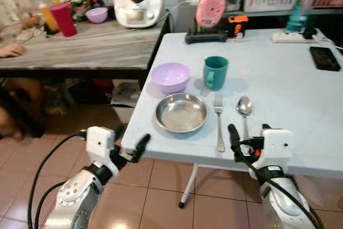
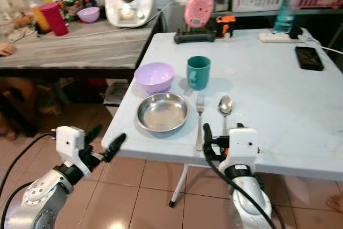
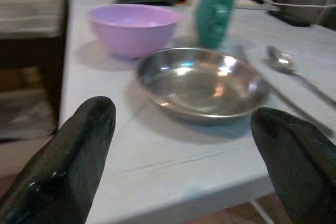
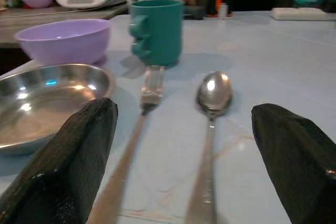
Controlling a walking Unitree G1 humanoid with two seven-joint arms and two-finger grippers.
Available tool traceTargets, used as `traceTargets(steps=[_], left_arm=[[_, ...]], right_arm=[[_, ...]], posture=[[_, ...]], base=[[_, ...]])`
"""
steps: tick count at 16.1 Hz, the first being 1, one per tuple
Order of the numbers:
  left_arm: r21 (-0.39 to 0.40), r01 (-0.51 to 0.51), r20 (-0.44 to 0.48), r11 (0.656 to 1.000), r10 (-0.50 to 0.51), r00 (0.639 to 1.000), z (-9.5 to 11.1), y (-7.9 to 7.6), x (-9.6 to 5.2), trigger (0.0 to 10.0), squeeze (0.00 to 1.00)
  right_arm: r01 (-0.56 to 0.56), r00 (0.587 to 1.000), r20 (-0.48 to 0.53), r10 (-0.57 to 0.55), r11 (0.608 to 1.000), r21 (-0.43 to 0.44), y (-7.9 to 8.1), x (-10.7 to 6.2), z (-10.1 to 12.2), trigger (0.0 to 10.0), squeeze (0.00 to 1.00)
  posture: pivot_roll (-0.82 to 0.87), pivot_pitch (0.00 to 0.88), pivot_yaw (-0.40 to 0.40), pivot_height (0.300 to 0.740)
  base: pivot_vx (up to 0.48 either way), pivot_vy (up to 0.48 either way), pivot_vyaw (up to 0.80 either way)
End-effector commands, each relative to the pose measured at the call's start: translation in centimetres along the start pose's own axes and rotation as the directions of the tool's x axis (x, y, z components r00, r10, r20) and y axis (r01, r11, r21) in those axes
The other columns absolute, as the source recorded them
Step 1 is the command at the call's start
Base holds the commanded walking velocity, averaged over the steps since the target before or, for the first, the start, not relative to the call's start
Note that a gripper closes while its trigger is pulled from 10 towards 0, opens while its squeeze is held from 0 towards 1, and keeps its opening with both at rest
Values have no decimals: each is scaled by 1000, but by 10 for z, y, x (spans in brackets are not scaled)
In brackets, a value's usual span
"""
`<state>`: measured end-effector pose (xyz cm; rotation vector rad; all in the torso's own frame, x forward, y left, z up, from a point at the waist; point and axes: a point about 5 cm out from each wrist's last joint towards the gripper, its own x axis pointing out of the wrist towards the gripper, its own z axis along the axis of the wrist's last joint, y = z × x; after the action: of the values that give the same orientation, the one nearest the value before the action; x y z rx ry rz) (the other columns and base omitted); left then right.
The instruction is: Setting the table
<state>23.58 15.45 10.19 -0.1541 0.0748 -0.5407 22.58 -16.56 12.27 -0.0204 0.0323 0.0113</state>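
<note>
Hovering over the near edge of the pale blue folding table [image 1: 289,89], our right gripper [image 4: 184,156] has its two black fingers spread wide, holding nothing. Between them lie a steel fork [image 1: 218,119] and a steel spoon [image 1: 245,112], side by side, long axes running away from us, tines and bowl pointing far, handles toward the table edge. Just left of the fork sits a shallow round steel plate [image 1: 181,112], shiny and empty. Beyond the plate stand a lilac plastic bowl [image 1: 170,76] and a teal mug [image 1: 215,72]. Our left gripper [image 1: 134,146] hangs open off the table's near left corner. We can read no writing.
</note>
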Motion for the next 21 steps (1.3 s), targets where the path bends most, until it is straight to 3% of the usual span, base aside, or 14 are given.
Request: traceTargets(steps=[1, 6, 10, 14, 15, 21], left_arm=[[33, 63, -5, 997, -63, 998, 5, -1, -2, 10000, 0], [93, 163, -59, 982, -158, 986, 4, 2, -6, 10000, 0], [75, 160, -71, 984, -155, 985, -3, -1, -8, 10000, 0], [72, 144, -51, 987, -141, 989, -1, -3, -6, 10000, 0], [73, 145, -52, 987, -142, 989, -2, -3, -6, 10000, 0], [76, 136, -54, 988, -132, 990, -6, 1, -7, 10000, 0]], right_arm=[[9, 1000, 16, -9, 1000, -3, -1, 4, 6, 10000, 0], [-6, 1000, 23, 6, 1000, 14, -3, 15, 14, 10000, 0], [-6, 999, 44, 4, 999, 45, -6, 34, 24, 10000, 0], [-70, 997, 36, 67, 995, 77, 6, 43, 26, 10000, 0], [-125, 992, 49, 120, 986, 110, 19, 53, 33, 10000, 0], [-192, 981, 5, 195, 960, 202, 41, 80, 38, 10000, 0]], posture=[[-230, 11, 106, 740], [-232, 32, 104, 740], [-230, 39, 111, 740], [-220, 33, 112, 740], [-217, 33, 113, 740], [-203, 35, 107, 740]], base=[[0, 0, 0], [0, 0, 0], [0, 0, 0], [0, 0, 0], [0, 0, 0], [0, 0, 0]])
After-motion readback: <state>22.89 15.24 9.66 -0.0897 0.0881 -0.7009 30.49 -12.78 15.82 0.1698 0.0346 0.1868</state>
